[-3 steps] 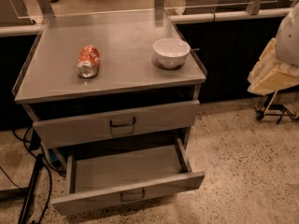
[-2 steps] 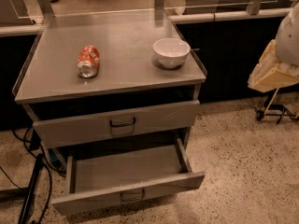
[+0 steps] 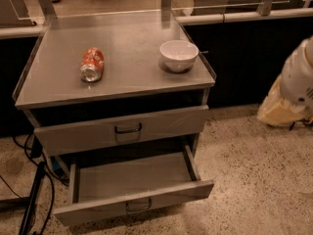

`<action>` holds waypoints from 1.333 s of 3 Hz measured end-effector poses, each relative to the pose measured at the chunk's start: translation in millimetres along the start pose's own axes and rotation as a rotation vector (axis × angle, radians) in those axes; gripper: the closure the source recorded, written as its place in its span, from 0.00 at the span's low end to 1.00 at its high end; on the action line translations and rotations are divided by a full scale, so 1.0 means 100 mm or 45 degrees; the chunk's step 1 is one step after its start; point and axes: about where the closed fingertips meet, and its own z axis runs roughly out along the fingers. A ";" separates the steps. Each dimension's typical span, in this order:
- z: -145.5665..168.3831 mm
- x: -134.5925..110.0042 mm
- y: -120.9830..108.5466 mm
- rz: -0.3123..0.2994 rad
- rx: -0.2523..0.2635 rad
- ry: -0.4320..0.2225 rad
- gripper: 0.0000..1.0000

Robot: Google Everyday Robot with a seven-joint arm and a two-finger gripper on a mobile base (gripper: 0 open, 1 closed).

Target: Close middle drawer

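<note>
No change from a second ago: middle drawer (image 3: 132,177) pulled well out beneath the taller top drawer (image 3: 161,126), tray bare, slim front (image 3: 93,210) towards the camera. Only a white rounded arm section (image 3: 302,75) in sight at the right edge, well apart from the cabinet. Impossible to tell whether the tool's fingers are apart or together.

Closing not yet begun, by the look of things. To do it well:

Bring the tool round to the outer face of the slim front, never down into the tray. Set it flat against that face near the dark loop handle (image 3: 138,206), about mid-width, to drive both runners evenly. Off towards either corner, risk of skewing the tray and jamming it. No need for a grasp, only firm contact, so avoid hooking the handle.

Push straight back and level, along the runners, into the cabinet. Keep below the top drawer and clear of the cables (image 3: 36,199) on the floor at the left.

Ease off near the end, to avoid jolting the surface (image 3: 127,33) and rolling the orange can (image 3: 92,64) lying on its side, or nudging the white bowl (image 3: 179,55). Count it done only with the slim front flush under the top drawer.
</note>
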 end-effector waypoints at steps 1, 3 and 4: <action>0.69 0.22 0.26 0.063 -0.096 0.030 1.00; 1.28 0.22 0.41 0.078 -0.176 0.026 1.00; 1.46 0.27 0.47 0.080 -0.204 -0.008 1.00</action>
